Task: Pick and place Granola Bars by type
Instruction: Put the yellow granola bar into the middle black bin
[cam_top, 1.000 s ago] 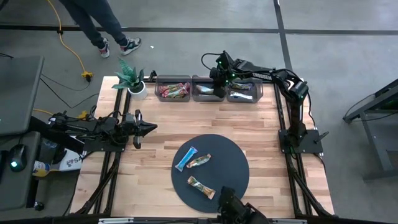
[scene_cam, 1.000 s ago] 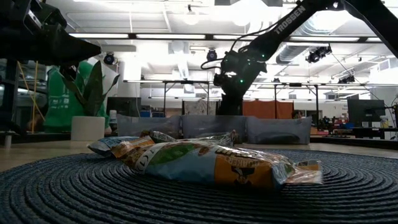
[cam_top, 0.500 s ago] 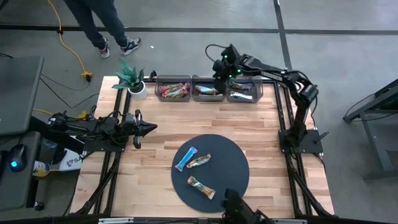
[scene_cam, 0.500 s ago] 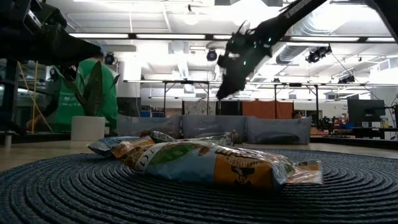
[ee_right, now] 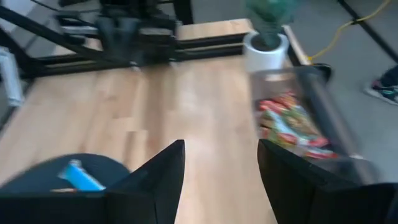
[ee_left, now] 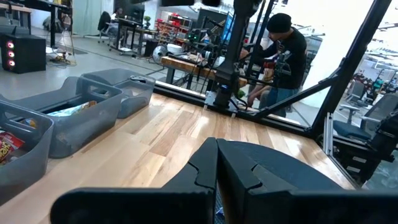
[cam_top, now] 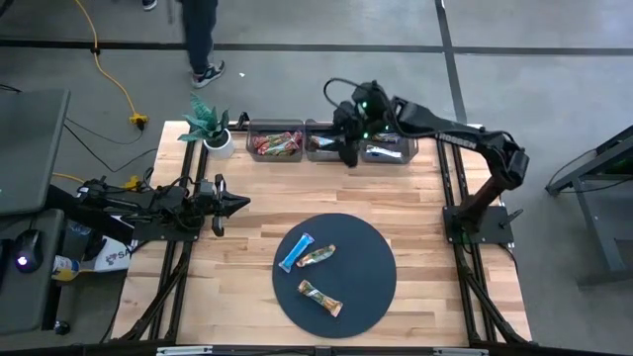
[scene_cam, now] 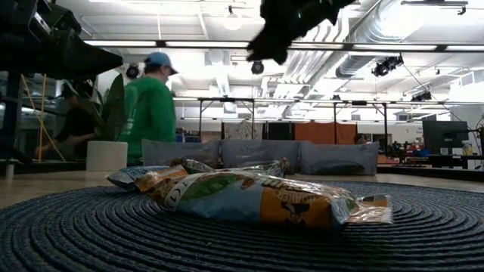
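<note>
At the upper centre of the high view, the right gripper (cam_top: pixel 348 156) is seen released and empty, over the middle clear bin (cam_top: pixel 330 141). Three Granola Bars (cam_top: pixel 315 257) are left on the dark disc (cam_top: pixel 371 267), lower centre. The left gripper (cam_top: pixel 240 202) is parked clenched at left.

Even, bright overhead lighting; soft short shadows are cast on the table (cam_top: pixel 297 193). Ceiling strip lights (scene_cam: pixel 227 44) are blown out in the low view, the near mat (scene_cam: pixel 91 234) softened. Right wrist view is motion-blurred throughout.
</note>
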`<state>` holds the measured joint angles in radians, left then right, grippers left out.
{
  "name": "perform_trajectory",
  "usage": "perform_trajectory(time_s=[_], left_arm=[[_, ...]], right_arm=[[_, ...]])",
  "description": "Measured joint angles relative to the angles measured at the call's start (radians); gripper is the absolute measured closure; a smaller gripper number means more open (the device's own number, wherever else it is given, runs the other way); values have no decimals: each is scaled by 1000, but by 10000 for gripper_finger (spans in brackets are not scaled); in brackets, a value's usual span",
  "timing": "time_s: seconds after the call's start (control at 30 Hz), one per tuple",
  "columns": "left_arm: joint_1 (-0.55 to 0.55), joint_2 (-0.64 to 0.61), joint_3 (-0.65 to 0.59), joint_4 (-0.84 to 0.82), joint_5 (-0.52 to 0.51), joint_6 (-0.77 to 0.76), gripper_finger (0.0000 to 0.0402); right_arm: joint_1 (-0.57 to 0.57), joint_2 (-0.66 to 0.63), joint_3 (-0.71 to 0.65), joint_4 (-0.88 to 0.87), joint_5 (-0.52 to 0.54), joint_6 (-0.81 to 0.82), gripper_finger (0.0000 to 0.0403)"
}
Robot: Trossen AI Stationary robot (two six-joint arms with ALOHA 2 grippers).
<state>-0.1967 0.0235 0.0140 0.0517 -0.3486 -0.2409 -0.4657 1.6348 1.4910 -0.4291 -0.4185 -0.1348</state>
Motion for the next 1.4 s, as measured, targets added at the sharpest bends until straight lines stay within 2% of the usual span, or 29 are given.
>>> perform_trajectory(time_s=[0.2, 0.4, 0.53, 0.77, 1.03, 1.4], left_arm=[[0, 0, 0, 0, 0, 0, 400], [0, 0, 0, 0, 0, 0, 400], [0, 0, 0, 0, 0, 0, 400], [0, 0, 0, 0, 0, 0, 400], [0, 0, 0, 0, 0, 0, 400], [0, 0, 0, 0, 0, 0, 400]], right_arm=[[159, -7, 0, 16, 46, 119, 216], [309, 1, 0, 22, 166, 191, 217], [377, 1, 0, 23, 255, 246, 217], [468, 1, 0, 22, 337, 321, 217], [573, 35, 0, -3, 357, 400, 217], [651, 201, 0, -130, 352, 397, 217]])
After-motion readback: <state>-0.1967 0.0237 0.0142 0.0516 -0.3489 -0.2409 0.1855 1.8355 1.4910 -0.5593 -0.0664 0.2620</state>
